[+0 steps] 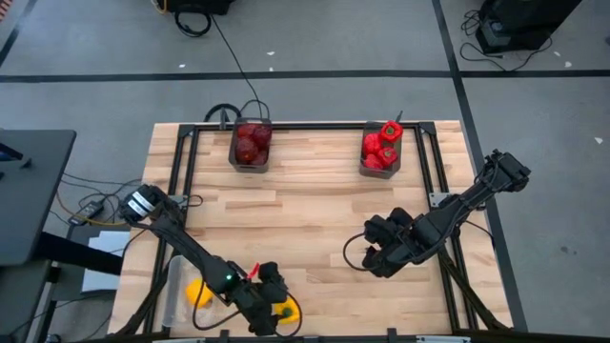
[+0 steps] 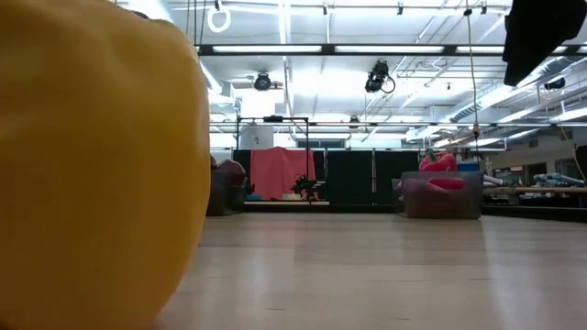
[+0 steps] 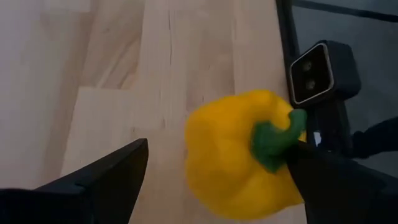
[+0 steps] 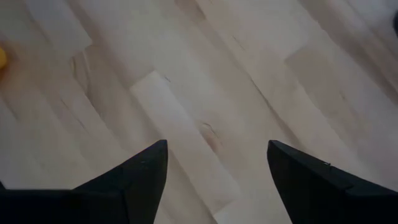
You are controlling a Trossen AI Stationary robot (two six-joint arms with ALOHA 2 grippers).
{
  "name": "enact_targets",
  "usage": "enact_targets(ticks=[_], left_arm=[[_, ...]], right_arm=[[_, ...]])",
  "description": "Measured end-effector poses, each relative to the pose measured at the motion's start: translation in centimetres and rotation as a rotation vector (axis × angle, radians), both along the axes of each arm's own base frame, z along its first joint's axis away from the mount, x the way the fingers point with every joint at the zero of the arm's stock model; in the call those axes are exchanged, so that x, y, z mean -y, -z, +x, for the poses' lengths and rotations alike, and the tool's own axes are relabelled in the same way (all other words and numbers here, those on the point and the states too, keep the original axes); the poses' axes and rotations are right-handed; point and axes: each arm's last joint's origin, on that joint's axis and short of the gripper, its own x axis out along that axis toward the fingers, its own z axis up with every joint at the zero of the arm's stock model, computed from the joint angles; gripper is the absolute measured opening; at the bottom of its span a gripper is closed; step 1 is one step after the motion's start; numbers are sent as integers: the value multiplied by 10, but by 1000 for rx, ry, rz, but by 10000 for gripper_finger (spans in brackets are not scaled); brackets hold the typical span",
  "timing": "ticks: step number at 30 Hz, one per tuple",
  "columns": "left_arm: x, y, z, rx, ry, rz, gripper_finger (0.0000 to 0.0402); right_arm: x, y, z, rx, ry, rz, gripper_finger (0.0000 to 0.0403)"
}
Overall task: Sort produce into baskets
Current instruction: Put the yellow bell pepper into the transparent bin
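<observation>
A yellow bell pepper (image 3: pixel 239 165) with a green stem (image 3: pixel 273 140) stands upright on the table near the front edge (image 1: pixel 287 309); it fills the low view's left (image 2: pixel 92 165). My left gripper (image 3: pixel 217 149) is open around it (image 1: pixel 272 300), one finger well clear of it and the other close by the stem. Another yellow pepper (image 1: pixel 198 292) lies in the clear tub (image 1: pixel 174 286) at the front left. My right gripper (image 4: pixel 217 146) is open and empty above bare table at the right middle (image 1: pixel 374 250). My left gripper stands slanting down over the yellow pepper, which stands on the table. One finger (image 3: pixel 323 180) is right beside the stem side (image 3: pixel 283 155); I cannot tell whether it touches. The other finger (image 3: pixel 118 177) is apart from the pepper.
At the far edge stand two dark bins: one with maroon fruits (image 1: pixel 251 143) and one with red peppers (image 1: pixel 381 148), which also shows in the low view (image 2: pixel 445 188). A small camera block (image 3: pixel 314 71) sits at the table's front edge beside the pepper.
</observation>
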Motion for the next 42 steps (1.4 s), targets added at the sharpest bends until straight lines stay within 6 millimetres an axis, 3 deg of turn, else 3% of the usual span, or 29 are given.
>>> enact_targets(ticks=[9,17,23,27,33,42], left_arm=[[6,16,6,-13,-20,-38,375],[1,18,9,-43,-34,-53,290],[-7,12,9,-77,-48,-76,282],[-22,-4,0,-125,-86,-41,287],[-49,-45,-27,-154,-219,27,282],[-75,-105,-101,-138,-361,62,283]], right_arm=[[1,0,-1,-27,-59,-12,287],[-4,1,-4,-38,-70,-4,279],[-5,1,-5,-37,-71,-3,271],[-5,0,-5,-28,-67,-14,268],[-4,0,-4,4,-39,-38,268],[-5,-1,-1,73,46,-29,268]])
